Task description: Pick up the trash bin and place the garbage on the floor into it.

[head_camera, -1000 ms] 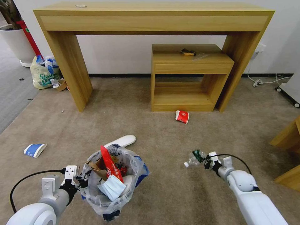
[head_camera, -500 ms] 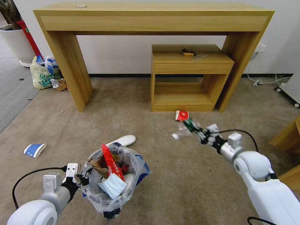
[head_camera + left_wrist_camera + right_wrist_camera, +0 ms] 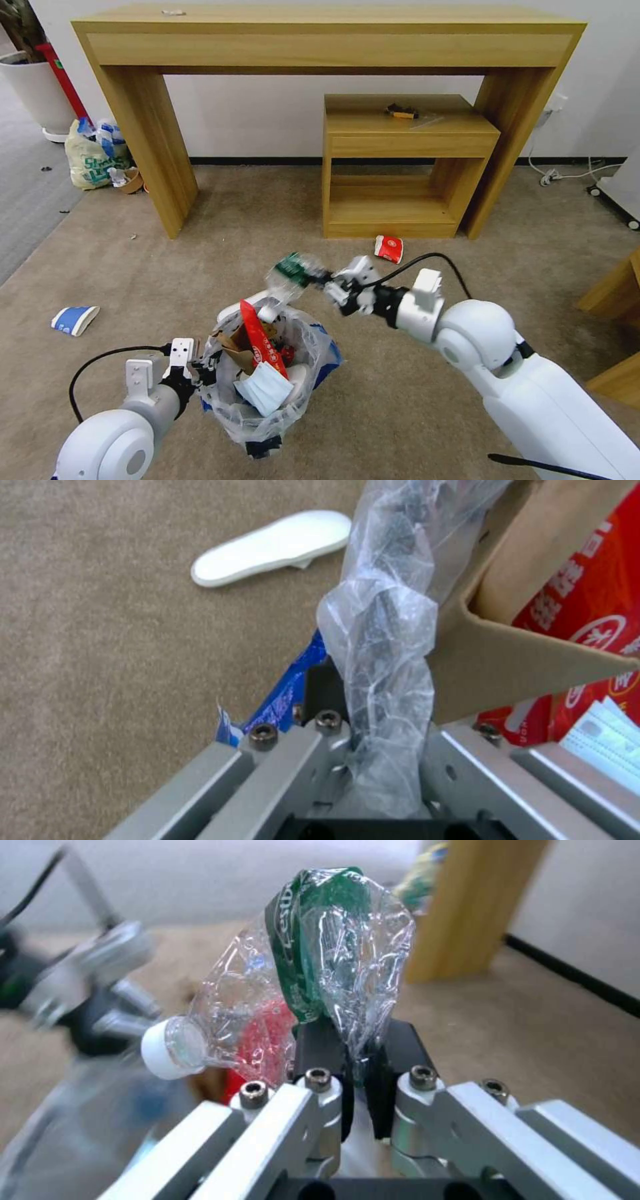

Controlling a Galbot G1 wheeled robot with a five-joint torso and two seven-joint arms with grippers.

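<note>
Right gripper point(image 3: 328, 283) clamped on a crushed plastic bottle point(image 3: 291, 273) with a green label, capped end hanging down and left, just above the far rim of the trash bin point(image 3: 270, 373). In the right wrist view, bottle point(image 3: 313, 975) pinched by its flattened body between the two dark fingers point(image 3: 319, 1050), cap clear of them. Left gripper point(image 3: 203, 375) shut on the bin's near-left rim, bag plastic point(image 3: 380, 645) bunched between the jaws, bin carried low at centre-left.

To finish the drop well: bring the bottle a little nearer, over the open gap rather than the rim; mind the red wrapper point(image 3: 261, 341) and brown cardboard point(image 3: 235, 339) standing tall in the bin, likely to deflect a light bottle; open only once the cap points down inside the bag; keep the bin level, since the grip is on thin plastic and rim alone.

Underfoot, beige short-pile carpet point(image 3: 413, 393). Still lying on it: a white foam insole point(image 3: 270, 547) just beyond the bin, a blue-white cup point(image 3: 74, 319) far to the left, a red-white cup point(image 3: 389, 248) before the small wooden shelf unit point(image 3: 407, 167). Behind, a long wooden table point(image 3: 327, 40) against a white wall, a yellowish-green tied bag point(image 3: 93, 160) and a white planter point(image 3: 33, 90) at far left, grey carpet beside them, white cable at far right
</note>
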